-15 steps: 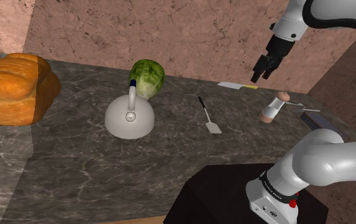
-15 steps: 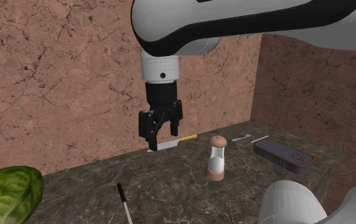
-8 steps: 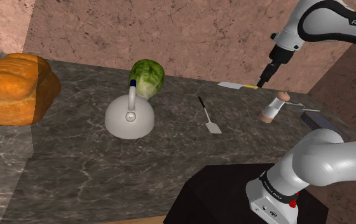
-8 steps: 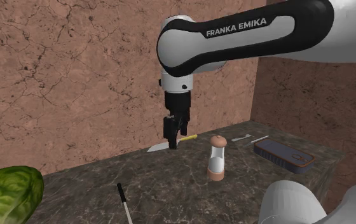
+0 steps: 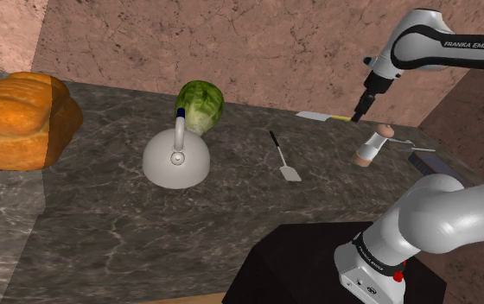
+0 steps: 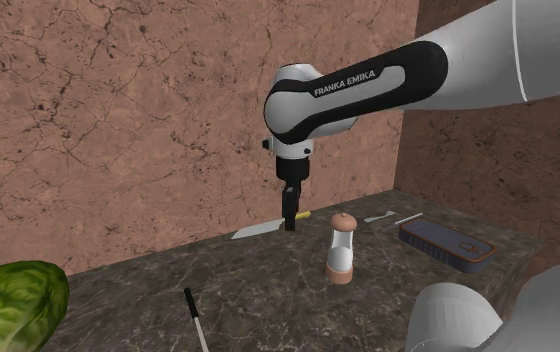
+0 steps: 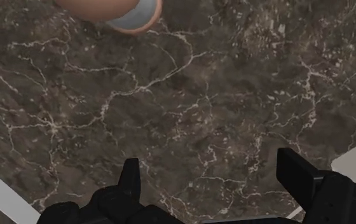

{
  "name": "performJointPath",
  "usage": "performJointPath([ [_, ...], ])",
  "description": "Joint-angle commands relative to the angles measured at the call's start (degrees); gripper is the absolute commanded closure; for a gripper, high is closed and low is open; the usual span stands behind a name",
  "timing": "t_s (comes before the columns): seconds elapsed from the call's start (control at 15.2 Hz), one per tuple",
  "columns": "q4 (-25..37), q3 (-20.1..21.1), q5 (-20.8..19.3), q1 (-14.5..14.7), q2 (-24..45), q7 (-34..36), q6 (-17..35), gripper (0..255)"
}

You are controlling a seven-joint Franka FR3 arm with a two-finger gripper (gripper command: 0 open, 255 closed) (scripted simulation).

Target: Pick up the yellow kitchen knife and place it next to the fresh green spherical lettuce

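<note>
The gripper (image 7: 215, 170) fingers stand apart, with bare counter (image 7: 189, 108) between them. The knife (image 6: 256, 231) lies just beside the fingers; a misaligned descent could grasp nothing or push it away.

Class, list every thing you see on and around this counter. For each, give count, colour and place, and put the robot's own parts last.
bread loaf: one, golden brown, counter's end at the shoulder view's left
lettuce: one, green, near the back wall
kettle: one, white, in front of the lettuce
spatula: one, black handle and white blade, mid-counter
knife: one, pale blade and yellow handle, by the back wall
shaker: one, tan and white, near the knife
case: one, dark blue-grey, beyond the shaker
small utensil: one, white, behind the case
counter: one, dark marbled
stand: one, black
arm: one, white with dark joints
gripper: one, black, open, by the knife's handle
</note>
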Motion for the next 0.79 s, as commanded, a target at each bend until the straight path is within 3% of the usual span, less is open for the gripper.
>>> performJointPath([
  [0.0, 1.60, -3.89, -0.54, 1.26, 3.64, -5.62, 3.01, 0],
  [0.4, 8.14, -15.58, 2.88, 6.92, 16.17, -22.86, 10.90, 0],
  [0.59, 12.51, -22.04, 8.81, 10.71, 24.63, -33.52, 14.40, 0],
  [0.73, 15.88, -26.03, 15.47, 12.79, 31.77, -42.14, 16.17, 0],
])
